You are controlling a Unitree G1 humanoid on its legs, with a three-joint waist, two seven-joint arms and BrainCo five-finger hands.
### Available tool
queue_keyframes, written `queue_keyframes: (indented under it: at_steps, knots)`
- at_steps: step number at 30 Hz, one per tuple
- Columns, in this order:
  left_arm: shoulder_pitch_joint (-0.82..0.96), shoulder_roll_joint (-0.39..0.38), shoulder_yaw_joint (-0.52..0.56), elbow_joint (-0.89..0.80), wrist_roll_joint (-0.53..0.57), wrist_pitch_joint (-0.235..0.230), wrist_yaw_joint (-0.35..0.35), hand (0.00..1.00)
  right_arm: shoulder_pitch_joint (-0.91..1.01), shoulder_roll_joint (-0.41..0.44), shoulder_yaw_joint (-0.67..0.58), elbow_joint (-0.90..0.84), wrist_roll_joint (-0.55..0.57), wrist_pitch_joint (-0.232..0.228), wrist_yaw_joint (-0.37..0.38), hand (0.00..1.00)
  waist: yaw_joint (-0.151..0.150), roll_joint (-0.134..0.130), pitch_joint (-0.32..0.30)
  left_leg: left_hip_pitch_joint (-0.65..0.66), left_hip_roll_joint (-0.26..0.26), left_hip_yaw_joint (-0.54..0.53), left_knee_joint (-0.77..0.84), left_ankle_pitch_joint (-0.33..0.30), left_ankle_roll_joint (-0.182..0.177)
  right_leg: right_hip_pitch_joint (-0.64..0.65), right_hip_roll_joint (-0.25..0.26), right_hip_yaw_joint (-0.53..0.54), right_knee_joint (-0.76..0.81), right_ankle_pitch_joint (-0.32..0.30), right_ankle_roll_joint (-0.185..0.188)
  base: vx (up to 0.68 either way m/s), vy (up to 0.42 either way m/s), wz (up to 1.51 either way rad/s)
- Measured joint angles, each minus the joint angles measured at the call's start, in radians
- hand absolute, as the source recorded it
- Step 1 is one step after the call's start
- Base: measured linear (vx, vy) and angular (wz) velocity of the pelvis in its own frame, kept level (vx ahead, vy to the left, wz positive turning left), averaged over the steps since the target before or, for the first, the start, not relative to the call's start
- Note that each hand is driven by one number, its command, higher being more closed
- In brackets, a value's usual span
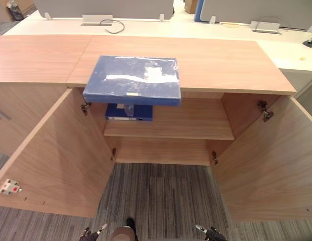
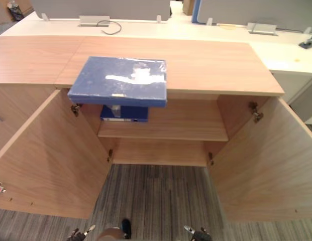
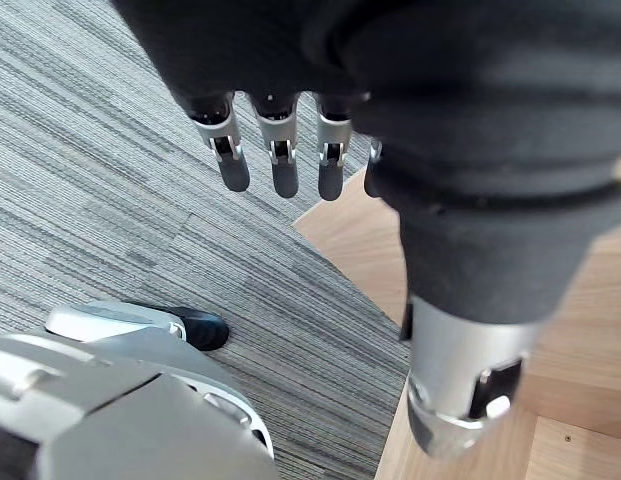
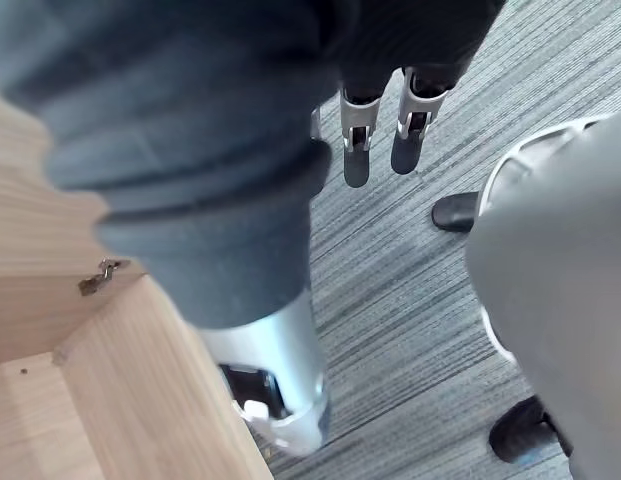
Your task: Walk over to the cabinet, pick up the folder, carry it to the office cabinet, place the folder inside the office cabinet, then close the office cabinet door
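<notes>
I see the blue folder (image 1: 133, 79) lying flat on top of the cabinet (image 1: 221, 60), with its near edge jutting out past the top's lip over the open compartment. Just below it a second blue binder (image 1: 140, 113) sits on the upper shelf (image 1: 196, 128). The left door (image 1: 60, 160) and the right door (image 1: 271, 165) both stand open. My left hand (image 3: 285, 170) and right hand (image 4: 356, 160) hang low over the striped carpet (image 1: 161, 201), fingers straight and loose, holding nothing.

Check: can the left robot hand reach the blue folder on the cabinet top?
Probably yes. The blue folder lies bare on the cabinet top, overhanging its front edge, with nothing around it. The left robot hand hangs low, open and empty, beside the open left door.
</notes>
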State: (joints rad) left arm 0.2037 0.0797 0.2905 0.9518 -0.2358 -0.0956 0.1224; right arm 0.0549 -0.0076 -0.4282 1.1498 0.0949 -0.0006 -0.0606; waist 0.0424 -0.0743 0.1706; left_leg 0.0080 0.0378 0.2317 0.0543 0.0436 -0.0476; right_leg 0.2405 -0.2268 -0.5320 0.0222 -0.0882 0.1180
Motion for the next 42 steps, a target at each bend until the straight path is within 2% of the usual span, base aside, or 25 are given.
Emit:
queue_keyframes:
  at_steps: [2, 5, 8, 11, 15, 18, 22, 26, 28, 29, 30, 34, 37, 39, 42]
  knots:
    - [0.0, 0.001, -0.003, 0.0, -0.001, 0.0, 0.0, 0.0, 0.012, -0.005, 0.013, 0.0, 0.0, 0.0, 0.0, 0.0, 0.0, 0.0, 0.0, 0.009, 0.0, 0.001, -0.026, 0.013, 0.0, -0.005, 0.009, 0.013, -0.004, 0.0, 0.0, -0.04, -0.012, -0.11]
    - [0.02, 0.019, -0.069, -0.055, -0.013, 0.0, -0.004, 0.0, 0.019, -0.017, 0.038, 0.0, -0.004, 0.0, 0.001, 0.0, -0.003, 0.0, -0.005, 0.014, -0.005, 0.005, -0.05, 0.027, 0.001, -0.01, 0.01, 0.021, -0.017, 0.006, 0.008, -0.03, 0.021, -0.06]
    - [0.076, 0.014, -0.148, -0.279, -0.096, -0.001, -0.035, 0.0, 0.017, -0.024, 0.067, -0.009, -0.023, 0.001, 0.009, 0.0, -0.001, 0.004, -0.007, 0.012, -0.017, 0.002, -0.074, 0.044, 0.01, -0.017, 0.005, 0.021, -0.029, 0.014, 0.014, -0.04, 0.074, 0.04]
    - [0.1, 0.009, -0.216, -0.514, -0.288, -0.026, -0.115, 0.0, -0.019, -0.029, 0.112, -0.019, -0.042, 0.001, 0.023, 0.0, 0.003, 0.007, -0.013, 0.01, -0.023, 0.002, -0.096, 0.058, 0.014, -0.031, 0.002, 0.025, -0.034, 0.018, 0.011, -0.03, 0.085, -0.01]
    - [0.098, -0.009, -0.226, -0.667, -0.505, -0.04, -0.171, 0.0, -0.055, -0.028, 0.148, -0.017, -0.075, 0.002, 0.047, 0.0, 0.005, 0.011, -0.022, 0.009, -0.026, 0.002, -0.108, 0.064, 0.016, -0.038, 0.002, 0.029, -0.035, 0.02, 0.009, -0.01, 0.033, -0.02]
    - [0.133, -0.051, -0.23, -0.865, -0.546, -0.062, -0.156, 0.0, -0.059, -0.031, 0.173, -0.016, -0.078, 0.003, 0.053, 0.0, 0.008, 0.018, -0.032, 0.005, -0.025, -0.004, -0.108, 0.065, 0.016, -0.038, 0.005, 0.029, -0.037, 0.022, 0.006, 0.0, 0.001, 0.01]
    - [0.146, -0.086, -0.221, -1.044, -0.51, -0.092, -0.113, 0.0, -0.058, -0.033, 0.192, -0.015, -0.078, 0.004, 0.053, 0.0, 0.008, 0.038, -0.044, 0.003, -0.023, -0.008, -0.109, 0.065, 0.016, -0.038, 0.009, 0.027, -0.039, 0.023, 0.003, 0.0, 0.002, 0.01]
    - [0.145, -0.131, -0.16, -1.218, -0.294, -0.109, -0.012, 0.0, -0.043, -0.043, 0.195, 0.017, -0.077, 0.002, 0.052, 0.0, 0.01, 0.039, -0.063, 0.004, -0.02, -0.016, -0.113, 0.064, 0.016, -0.039, 0.011, 0.028, -0.032, 0.025, 0.005, 0.0, 0.01, 0.03]
    - [0.141, -0.137, -0.124, -1.327, -0.062, -0.116, 0.091, 0.0, -0.028, -0.047, 0.195, 0.024, -0.076, 0.002, 0.048, 0.0, 0.012, 0.038, -0.064, 0.004, -0.019, -0.019, -0.113, 0.064, 0.016, -0.038, 0.011, 0.028, -0.029, 0.024, 0.005, -0.01, 0.019, 0.04]
    - [0.138, -0.137, -0.116, -1.346, -0.003, -0.116, 0.117, 0.0, -0.022, -0.047, 0.195, 0.023, -0.076, 0.002, 0.047, 0.0, 0.012, 0.038, -0.064, 0.004, -0.019, -0.021, -0.113, 0.064, 0.016, -0.038, 0.011, 0.028, -0.028, 0.024, 0.005, 0.0, 0.0, 0.0]
    - [0.136, -0.138, -0.103, -1.379, 0.101, -0.115, 0.165, 0.0, -0.017, -0.046, 0.194, 0.023, -0.074, 0.002, 0.041, 0.0, 0.013, 0.038, -0.066, 0.004, -0.019, -0.022, -0.113, 0.064, 0.016, -0.039, 0.011, 0.028, -0.025, 0.024, 0.005, -0.03, 0.022, 0.03]
    - [0.128, -0.137, -0.099, -1.46, 0.374, -0.082, 0.29, 0.0, -0.006, -0.045, 0.195, 0.023, -0.074, 0.001, 0.017, 0.0, 0.01, 0.034, -0.088, 0.005, -0.019, -0.026, -0.113, 0.064, 0.015, -0.039, 0.009, 0.027, -0.021, 0.024, 0.005, 0.0, 0.0, 0.0]
    - [0.098, -0.132, -0.111, -1.481, 0.527, -0.059, 0.357, 0.0, -0.004, -0.045, 0.197, 0.022, -0.074, 0.001, 0.01, 0.0, 0.009, 0.034, -0.092, 0.006, -0.019, -0.026, -0.113, 0.064, 0.015, -0.039, 0.009, 0.027, -0.02, 0.024, 0.005, 0.0, 0.0, 0.0]
    - [0.024, -0.122, -0.128, -1.483, 0.68, -0.027, 0.413, 0.0, -0.004, -0.047, 0.217, 0.02, -0.076, -0.002, 0.0, 0.0, 0.007, 0.033, -0.094, 0.009, -0.018, -0.023, -0.113, 0.065, 0.014, -0.039, 0.009, 0.032, -0.02, 0.024, 0.005, -0.03, 0.02, -0.05]
    - [-0.062, -0.103, -0.155, -1.48, 0.845, 0.012, 0.46, 0.0, 0.002, -0.046, 0.218, 0.021, -0.076, -0.002, -0.007, 0.0, -0.002, 0.028, -0.117, 0.012, -0.017, -0.012, -0.113, 0.066, 0.014, -0.043, 0.009, 0.046, -0.023, 0.024, 0.005, -0.02, 0.015, -0.12]
